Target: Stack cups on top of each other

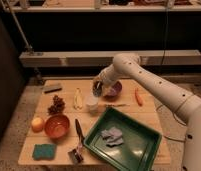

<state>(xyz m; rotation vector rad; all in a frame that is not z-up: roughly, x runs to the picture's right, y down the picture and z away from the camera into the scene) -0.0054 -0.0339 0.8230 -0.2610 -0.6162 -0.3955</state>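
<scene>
The white cup (92, 103) stands upright on the wooden table (144, 116), left of the purple bowl (114, 90). My gripper (98, 88) reaches in from the right and hangs just above and behind the white cup. It is shut on a small dark thing that looks like the dark grey cup (97, 91), held a little above the white cup's rim. The two cups are apart.
A red-orange bowl (57, 125) and a round yellow fruit (38, 123) sit front left. A green tray (127, 140) with a crumpled cloth sits front right. A banana (78, 99), pine cone (56, 105), carrot (139, 96), brush (78, 145) and teal sponge (43, 151) lie around.
</scene>
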